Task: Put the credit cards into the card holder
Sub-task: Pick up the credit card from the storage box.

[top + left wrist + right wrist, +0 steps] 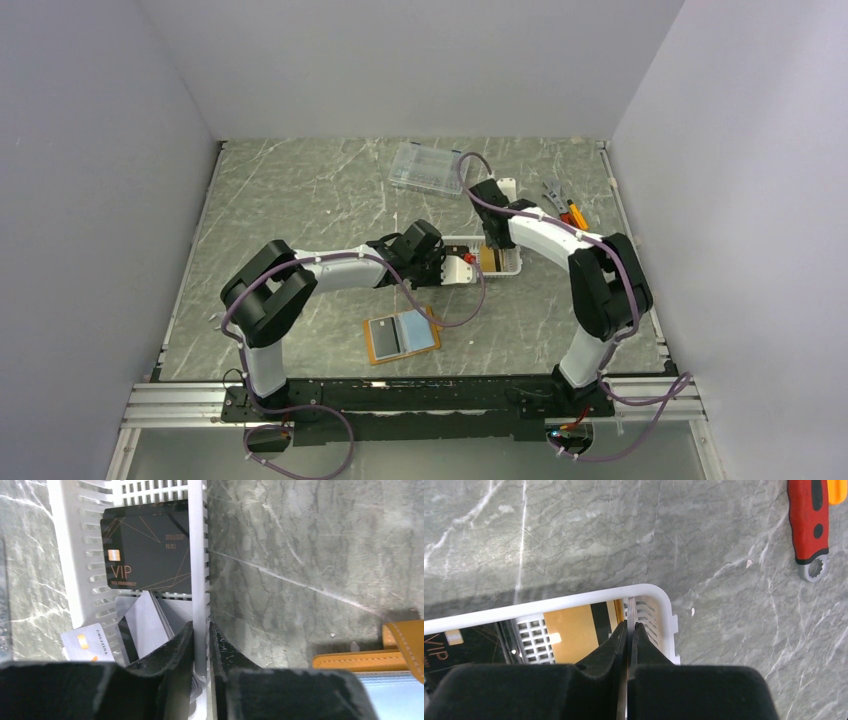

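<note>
The orange card holder lies open near the front, with a pale blue card on it; its edge shows in the left wrist view. The other credit cards lie in a white slotted basket: a black VIP card, grey-white cards and a gold-brown card. My left gripper is opening around the basket's side wall. My right gripper is inside the basket, shut on a thin card seen edge-on.
A clear compartment box stands at the back. A red-handled wrench and other tools lie right of the basket. Grey walls enclose the marbled table on three sides.
</note>
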Action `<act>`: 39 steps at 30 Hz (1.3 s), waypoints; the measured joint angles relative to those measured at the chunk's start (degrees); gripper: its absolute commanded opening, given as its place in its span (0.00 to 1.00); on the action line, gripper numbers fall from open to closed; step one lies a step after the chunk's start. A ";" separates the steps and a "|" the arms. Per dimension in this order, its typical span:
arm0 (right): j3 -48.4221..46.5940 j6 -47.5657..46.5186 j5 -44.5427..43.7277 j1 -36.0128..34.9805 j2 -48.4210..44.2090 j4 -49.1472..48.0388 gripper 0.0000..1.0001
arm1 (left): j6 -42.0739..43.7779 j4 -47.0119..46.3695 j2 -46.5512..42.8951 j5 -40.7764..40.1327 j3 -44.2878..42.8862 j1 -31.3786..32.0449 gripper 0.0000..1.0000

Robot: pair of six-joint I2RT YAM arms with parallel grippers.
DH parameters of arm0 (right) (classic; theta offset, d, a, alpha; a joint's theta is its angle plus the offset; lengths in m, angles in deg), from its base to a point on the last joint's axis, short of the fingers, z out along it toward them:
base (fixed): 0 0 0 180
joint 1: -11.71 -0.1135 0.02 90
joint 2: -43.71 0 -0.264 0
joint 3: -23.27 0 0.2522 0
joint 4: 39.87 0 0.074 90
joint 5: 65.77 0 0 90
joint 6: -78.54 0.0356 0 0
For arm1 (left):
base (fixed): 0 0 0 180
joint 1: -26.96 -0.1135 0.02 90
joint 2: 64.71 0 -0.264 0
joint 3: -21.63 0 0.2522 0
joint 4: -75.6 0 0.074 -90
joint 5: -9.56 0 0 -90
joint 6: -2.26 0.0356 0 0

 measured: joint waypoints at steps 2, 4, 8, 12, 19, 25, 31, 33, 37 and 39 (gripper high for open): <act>0.00 0.15 0.52 0.24 -1.18 0.31 0.00 | -0.46 0.63 -0.15 0.17 0.00 0.09 0.30; -0.04 0.20 1.18 0.42 -2.93 0.57 0.00 | -0.81 1.44 -0.57 0.35 -0.02 0.15 0.33; -0.20 0.46 1.64 0.50 -6.45 0.90 0.00 | -2.01 2.97 -1.62 0.66 -0.24 0.20 0.44; -0.22 0.83 1.86 0.50 -8.59 1.22 0.00 | -3.26 4.68 -1.90 1.27 -1.62 0.20 0.57; -0.20 1.55 4.17 0.66 -14.84 2.71 0.00 | -6.43 9.92 -4.57 3.21 -5.03 0.20 0.83; -0.17 2.36 9.77 1.44 -23.54 3.04 0.00 | -9.81 14.95 -9.97 3.39 -10.75 0.20 0.99; 2.40 2.58 21.18 2.86 -31.39 0.52 0.00 | -12.48 21.55 -16.13 4.04 -17.55 -1.92 0.99; 4.70 2.62 26.97 3.63 -34.07 -1.73 0.00 | -15.89 23.89 -17.81 8.13 -21.09 -6.03 0.99; 7.52 3.48 36.17 4.50 -37.57 -6.05 0.00 | -25.38 24.46 -20.31 19.69 -26.29 -20.17 0.99; 7.61 4.20 39.91 4.70 -38.01 -8.07 0.00 | -27.93 25.29 -20.15 25.29 -28.06 -24.68 0.99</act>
